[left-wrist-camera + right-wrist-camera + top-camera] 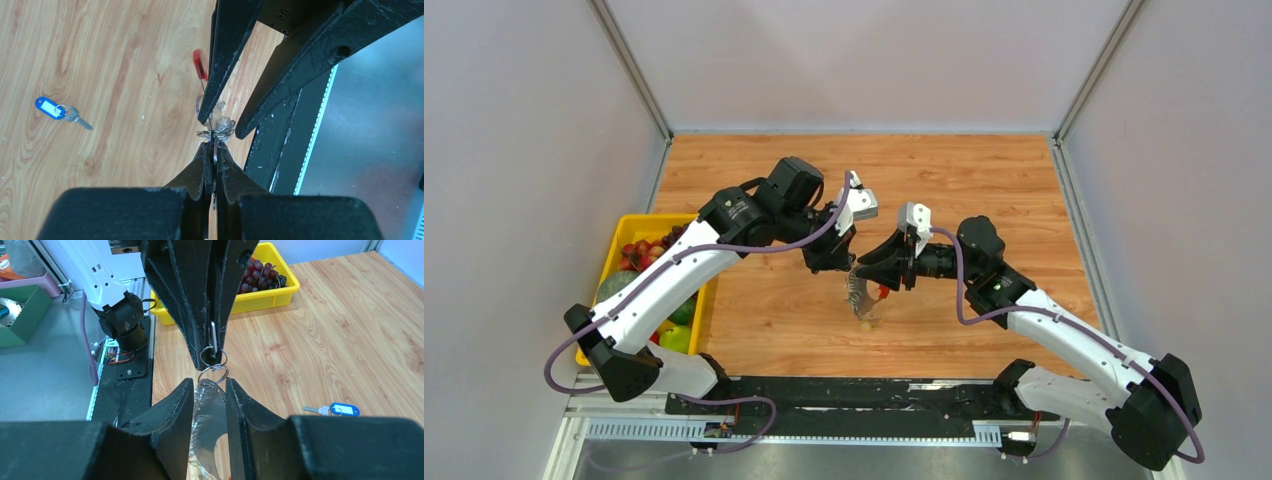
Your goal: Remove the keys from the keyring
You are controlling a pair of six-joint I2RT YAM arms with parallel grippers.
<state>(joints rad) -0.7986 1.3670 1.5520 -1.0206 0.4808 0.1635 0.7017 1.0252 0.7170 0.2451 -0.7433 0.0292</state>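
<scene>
My left gripper (pixel 844 263) (pixel 214 145) is shut on a thin metal key (pixel 212 337) of the bunch, held above the table. Two wire rings (pixel 212 371) link that key to the keyring, a grey translucent elongated piece (pixel 212 415) (pixel 860 292) with a red piece (pixel 200 64) (pixel 883 292). My right gripper (pixel 871 273) (pixel 210 385) faces the left one tip to tip. Its fingers sit narrowly apart with the grey piece hanging below them. One key with a blue tag (pixel 49 107) (pixel 344 409) lies loose on the wooden table.
A yellow bin (pixel 659 217) (pixel 260 300) with grapes (pixel 257 270) and other fruit stands at the table's left edge. A black rail (pixel 844 395) runs along the near edge by the arm bases. Grey walls enclose the table.
</scene>
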